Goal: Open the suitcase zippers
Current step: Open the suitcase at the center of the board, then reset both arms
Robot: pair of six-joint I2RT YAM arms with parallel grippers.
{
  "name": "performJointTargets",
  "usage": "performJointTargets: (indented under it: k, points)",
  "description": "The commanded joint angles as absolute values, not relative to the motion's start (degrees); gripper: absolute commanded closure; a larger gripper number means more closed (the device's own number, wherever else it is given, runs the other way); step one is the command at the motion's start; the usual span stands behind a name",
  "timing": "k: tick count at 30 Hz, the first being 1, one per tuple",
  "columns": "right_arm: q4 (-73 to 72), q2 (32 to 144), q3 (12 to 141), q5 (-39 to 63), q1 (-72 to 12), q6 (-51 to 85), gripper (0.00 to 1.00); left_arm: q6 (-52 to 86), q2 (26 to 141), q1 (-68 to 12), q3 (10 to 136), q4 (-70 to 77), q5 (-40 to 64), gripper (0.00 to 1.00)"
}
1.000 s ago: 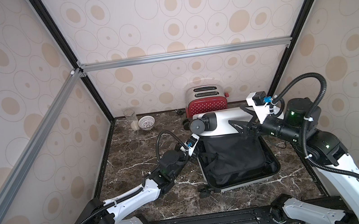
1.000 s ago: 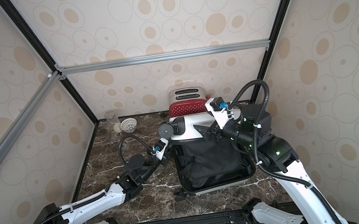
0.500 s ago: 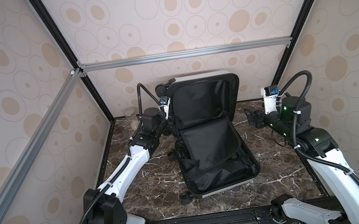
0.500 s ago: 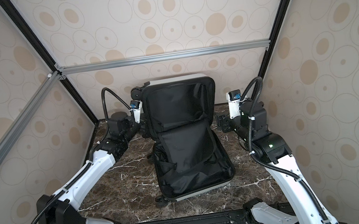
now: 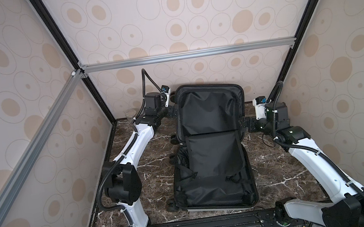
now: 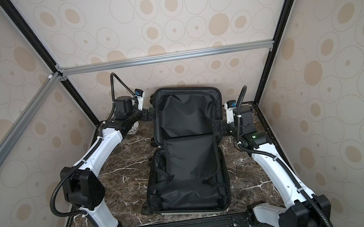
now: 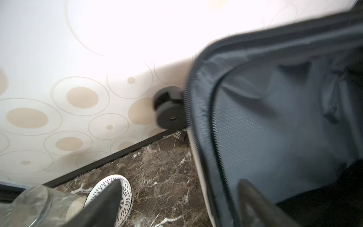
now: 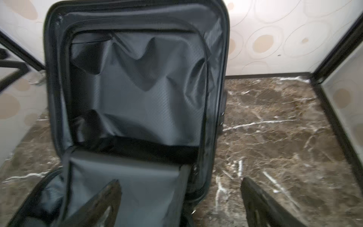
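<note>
Suitcase (image 5: pixel 213 162) lies unzipped on table (image 5: pixel 152 170), lid up, left gripper (image 5: pixel 174 111) and right gripper (image 5: pixel 245 125) both wide and empty beside it, so opening looks done and next both need only back clear.

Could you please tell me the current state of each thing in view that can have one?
suitcase: open, lid raised at the back, base flat on the table.
zipper: undone, teeth parted along the lid's edge.
left gripper: open, holding nothing, beside the lid.
right gripper: open, holding nothing, beside the lid.
glass: upright behind the left arm.
</note>
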State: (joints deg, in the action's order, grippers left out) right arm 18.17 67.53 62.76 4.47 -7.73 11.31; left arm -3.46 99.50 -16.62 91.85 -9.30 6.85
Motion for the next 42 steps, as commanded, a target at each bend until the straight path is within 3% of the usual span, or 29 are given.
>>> performJointTargets:
  k: [1,7,13,17,19,21,24,26,30,33,36,38,40,42]
  points:
    - [11.3,66.9,58.9,4.0,-3.2,12.9,0.00,-1.3,88.8,-16.7,82.0,-0.1,2.6,0.01]
    - [5.9,66.4,49.8,-3.4,2.6,13.1,0.00,4.1,74.0,-14.3,55.4,15.6,-9.9,0.01]
    - [-6.8,69.4,38.8,-9.1,3.1,10.3,0.00,9.8,70.5,-10.6,36.5,29.3,-15.4,0.02]
    - [-23.8,73.3,30.8,-11.9,3.0,8.5,0.00,8.8,68.3,-10.3,22.3,44.8,-21.1,0.01]
    - [-31.6,76.6,28.4,-12.1,3.1,9.9,0.00,8.2,69.4,-10.0,17.4,52.3,-22.5,0.01]
    - [-24.6,77.9,31.4,-10.9,2.8,8.7,0.00,6.0,70.4,-9.7,14.2,58.5,-22.6,0.01]
    - [-31.1,80.1,28.0,-11.3,2.7,9.0,0.00,3.0,72.5,-9.1,12.9,61.0,-22.5,0.02]
    - [-42.9,82.4,22.9,-11.5,2.1,7.9,0.00,-0.3,76.7,-8.5,6.9,76.1,-22.4,0.02]
    - [-49.6,82.6,18.9,-10.1,0.1,5.0,0.00,0.4,90.6,-5.1,-0.1,103.6,-17.1,0.01]
    - [-64.5,90.0,16.3,-9.8,-1.2,2.5,0.00,0.3,92.5,-5.1,1.5,102.7,-16.9,0.01]
    - [-50.5,86.0,20.0,-9.7,-1.7,2.6,0.00,1.9,90.4,-4.2,7.9,87.3,-17.5,0.01]
    - [-53.1,89.3,21.6,-9.1,-2.0,1.5,0.00,2.4,90.0,-3.8,13.2,76.1,-16.6,0.01]
    - [-46.4,87.4,23.2,-9.6,-2.3,1.8,0.00,2.7,90.4,-3.3,11.9,79.5,-15.9,0.01]
    - [-50.1,88.4,22.3,-9.7,-2.3,1.6,0.00,2.7,90.1,-3.2,12.3,78.3,-15.9,0.01]
